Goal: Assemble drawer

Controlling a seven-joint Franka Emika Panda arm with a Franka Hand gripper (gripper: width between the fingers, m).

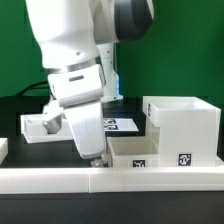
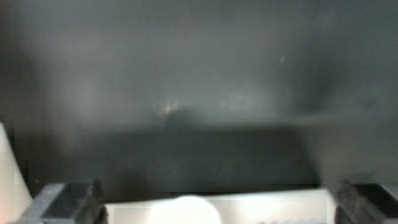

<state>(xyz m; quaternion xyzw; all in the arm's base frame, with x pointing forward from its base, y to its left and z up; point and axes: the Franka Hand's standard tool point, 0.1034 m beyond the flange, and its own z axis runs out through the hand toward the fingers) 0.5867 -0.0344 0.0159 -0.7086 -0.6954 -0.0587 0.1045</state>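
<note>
The drawer's large hollow white case [image 1: 181, 126] stands at the exterior view's right, with a tag on its front. One small white tray [image 1: 134, 152] lies against the case's left side, also tagged. The second small tray [image 1: 44, 125] lies at the far left. My gripper [image 1: 95, 153] points down just left of the near tray, close to the table. In the wrist view my gripper [image 2: 214, 208] has its dark fingers [image 2: 64, 204] wide apart. A blurred white part [image 2: 214, 212] lies between them at the frame's edge. I cannot tell which part it is.
The low white border rail [image 1: 120, 179] runs along the front of the table. The marker board [image 1: 121, 125] lies flat behind the arm. The dark table top [image 2: 196, 90] fills most of the wrist view.
</note>
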